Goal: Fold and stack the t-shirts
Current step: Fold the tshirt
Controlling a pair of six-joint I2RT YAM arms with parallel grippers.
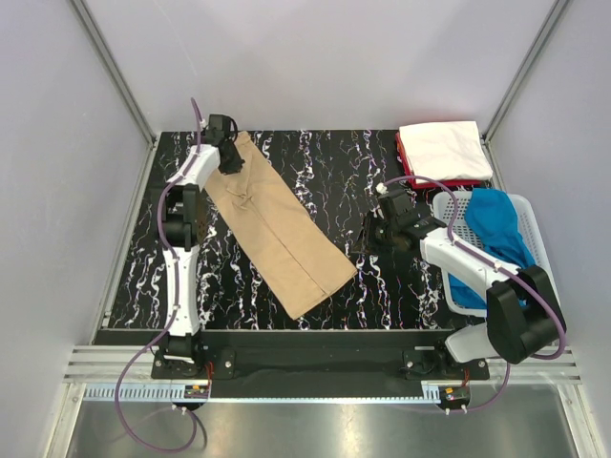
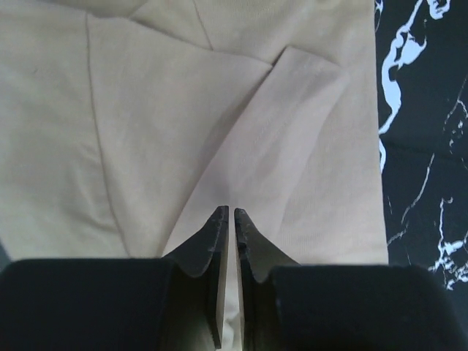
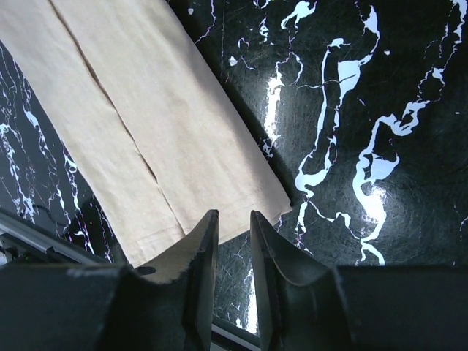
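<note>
**A:** Where is the tan t-shirt (image 1: 277, 229)?

**B:** Flat on the black marbled table (image 1: 382, 172), a long narrow strip lying slantwise. Only the overhead view takes in all of it. The left gripper (image 1: 229, 157) is at its far end and the right gripper (image 1: 368, 237) is just off its near end.

**A:** And the left gripper's jaws?

**B:** From above they are hidden. The left wrist camera shows them drawn almost together with a mere slit between. The tips are down at the cloth, where a folded flap runs up to them. Whether any cloth is nipped in that slit I cannot tell.

**A:** The right one?

**B:** Its wrist camera shows the fingers apart with bare table between them, holding nothing, above the table just beside the tan t-shirt's near corner. That view also shows a lengthwise overlap of cloth along the strip, which is faint from overhead.

**A:** The other shirts?

**B:** They show only overhead, well off to the right of the tan t-shirt. The white t-shirt (image 1: 439, 148) lies folded on the red t-shirt (image 1: 449, 182), of which only an edge shows. Nearer than those, the blue t-shirt (image 1: 492, 234) is heaped in a white mesh basket (image 1: 449, 215).
</note>
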